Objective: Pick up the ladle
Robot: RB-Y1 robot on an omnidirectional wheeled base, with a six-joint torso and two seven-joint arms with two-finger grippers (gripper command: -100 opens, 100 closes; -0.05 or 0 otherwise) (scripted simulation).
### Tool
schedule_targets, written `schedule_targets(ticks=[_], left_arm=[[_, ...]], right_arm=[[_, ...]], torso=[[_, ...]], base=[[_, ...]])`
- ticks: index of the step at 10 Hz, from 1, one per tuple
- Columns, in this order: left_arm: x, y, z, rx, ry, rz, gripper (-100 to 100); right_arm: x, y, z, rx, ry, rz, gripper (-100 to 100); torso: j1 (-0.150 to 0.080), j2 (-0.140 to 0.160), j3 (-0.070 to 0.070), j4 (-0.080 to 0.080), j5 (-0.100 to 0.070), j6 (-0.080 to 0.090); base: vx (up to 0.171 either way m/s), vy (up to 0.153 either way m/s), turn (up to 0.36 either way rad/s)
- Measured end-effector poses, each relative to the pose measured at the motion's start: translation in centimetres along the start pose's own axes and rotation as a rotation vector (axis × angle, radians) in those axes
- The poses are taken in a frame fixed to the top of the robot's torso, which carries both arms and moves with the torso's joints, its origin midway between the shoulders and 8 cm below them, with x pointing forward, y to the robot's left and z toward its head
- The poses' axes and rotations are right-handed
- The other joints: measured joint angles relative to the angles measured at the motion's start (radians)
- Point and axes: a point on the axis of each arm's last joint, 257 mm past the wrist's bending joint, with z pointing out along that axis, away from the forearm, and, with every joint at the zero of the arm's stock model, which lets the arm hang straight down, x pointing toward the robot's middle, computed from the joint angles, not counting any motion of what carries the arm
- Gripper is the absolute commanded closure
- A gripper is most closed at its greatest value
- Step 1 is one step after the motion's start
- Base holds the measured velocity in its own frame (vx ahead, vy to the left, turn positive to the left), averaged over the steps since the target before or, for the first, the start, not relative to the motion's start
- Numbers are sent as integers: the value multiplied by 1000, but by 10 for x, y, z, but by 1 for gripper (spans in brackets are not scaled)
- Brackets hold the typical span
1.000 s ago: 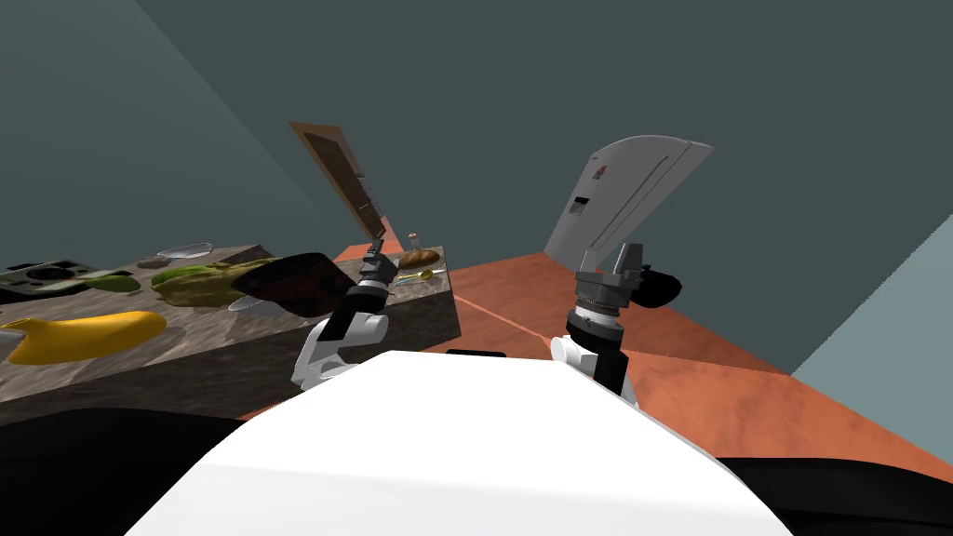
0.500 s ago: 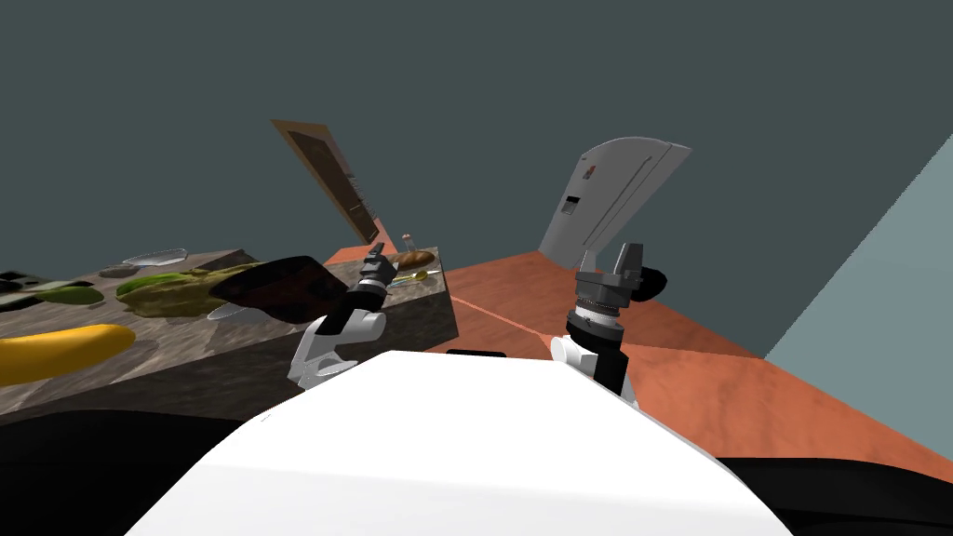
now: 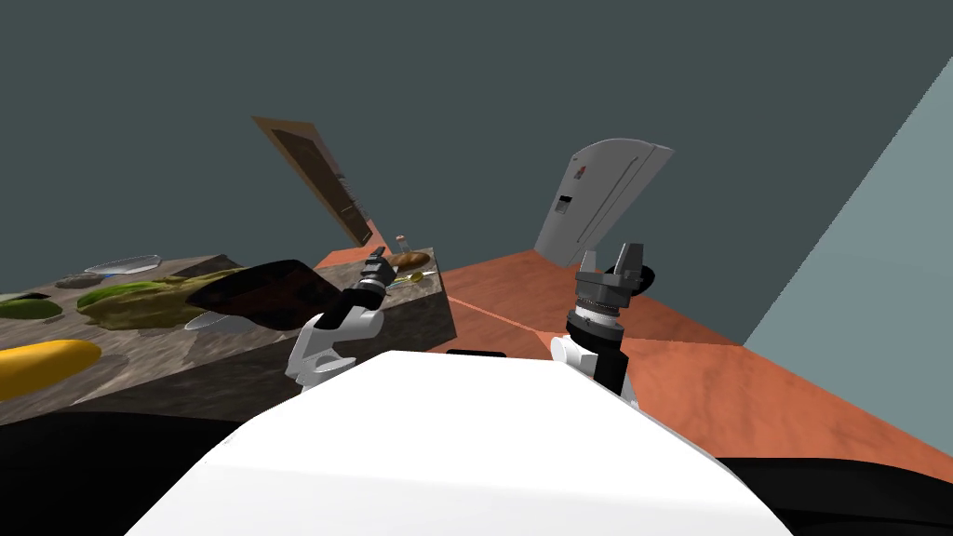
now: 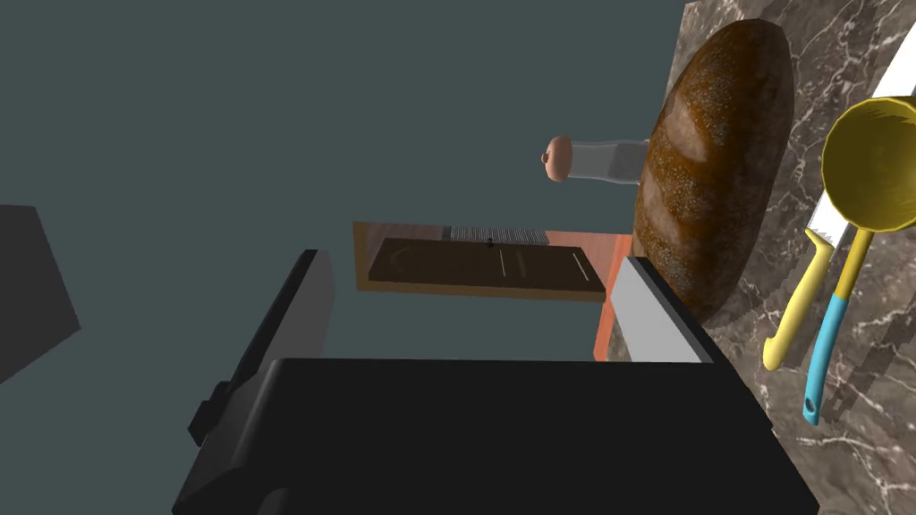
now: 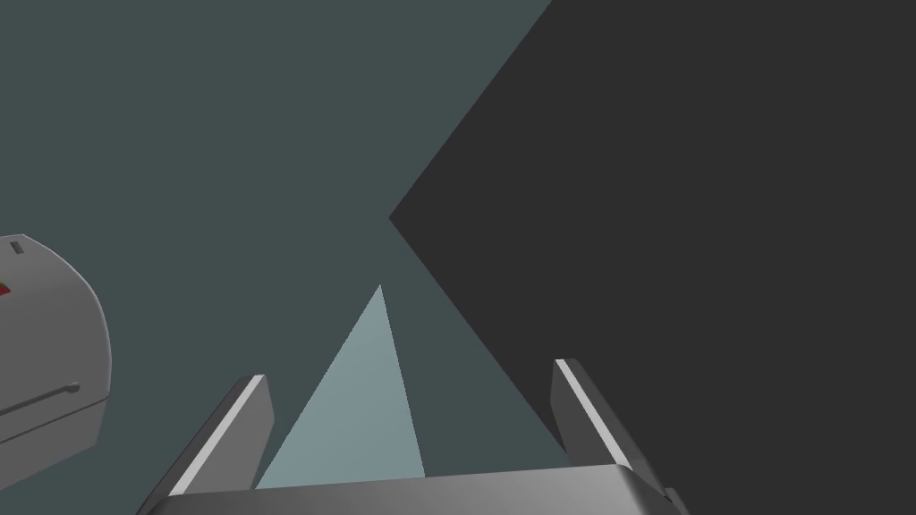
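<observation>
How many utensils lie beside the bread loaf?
2: a yellow-bowled ladle and a yellow-handled knife, side by side on the counter; others may be hidden.

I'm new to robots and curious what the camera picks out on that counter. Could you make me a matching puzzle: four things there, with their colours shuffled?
Things:
1 ladle
2 knife
3 loaf
4 bottle

Colours:
A brown crust
B clear, pinkish cap
C yellow bowl, blue handle end
D white blade, yellow handle

Pairs: 1-C, 2-D, 3-A, 4-B
</observation>
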Motion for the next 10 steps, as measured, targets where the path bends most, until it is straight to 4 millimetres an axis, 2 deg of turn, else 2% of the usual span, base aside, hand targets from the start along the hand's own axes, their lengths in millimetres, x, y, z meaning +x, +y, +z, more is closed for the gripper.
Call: schedule_targets(ticks=[10], left_arm=[[-26, 56, 3, -238, -62, -4, -100]], right_arm=[[0, 0, 0, 0, 0, 0, 0]], torso=[[2, -1, 0, 0, 0, 0]], base=[[8, 3, -77]])
